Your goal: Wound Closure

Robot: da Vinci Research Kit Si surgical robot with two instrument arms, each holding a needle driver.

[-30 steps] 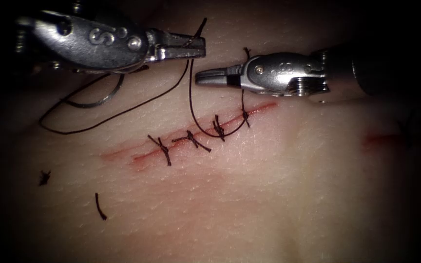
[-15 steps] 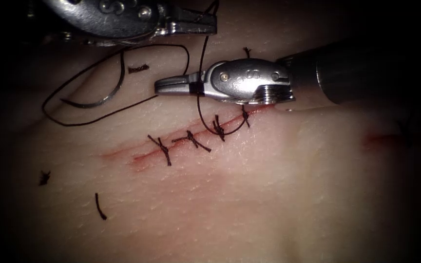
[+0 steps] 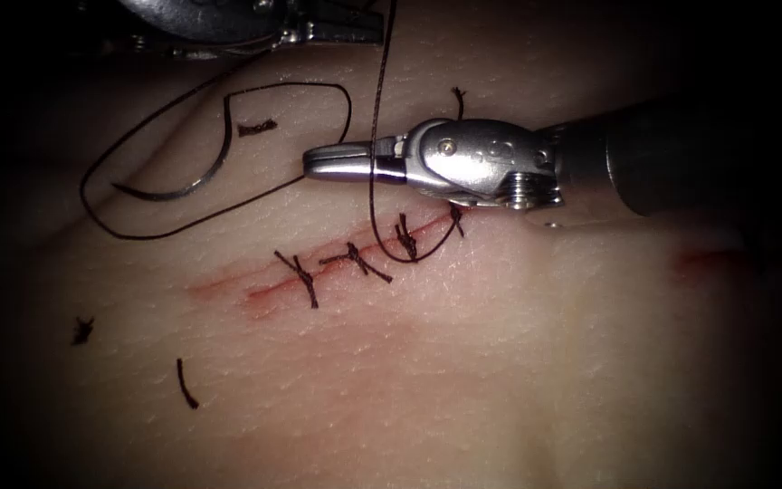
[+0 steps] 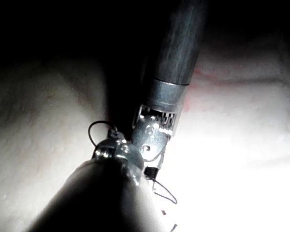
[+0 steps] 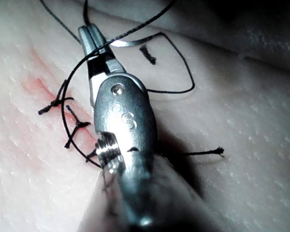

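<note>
Here left tool [image 3: 368, 34] clamps black thread [image 3: 378, 100]; right tool [image 3: 337, 163] closed, empty; curved steel needle [image 3: 194, 186] loose on tissue [image 3: 500, 344].

endo: above/front, wide | wrists: close, along shafts | shared: cut [image 3: 355, 258]

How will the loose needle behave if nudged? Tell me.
The needle, free on the tissue left of the cut, looks thin, curved steel: probably stiff and light. Lying flat, it likely slides or pivots, not rolls. Its thread, held by the left end effector and crossing the right end effector's shut, empty jaws, might tug it.
</note>
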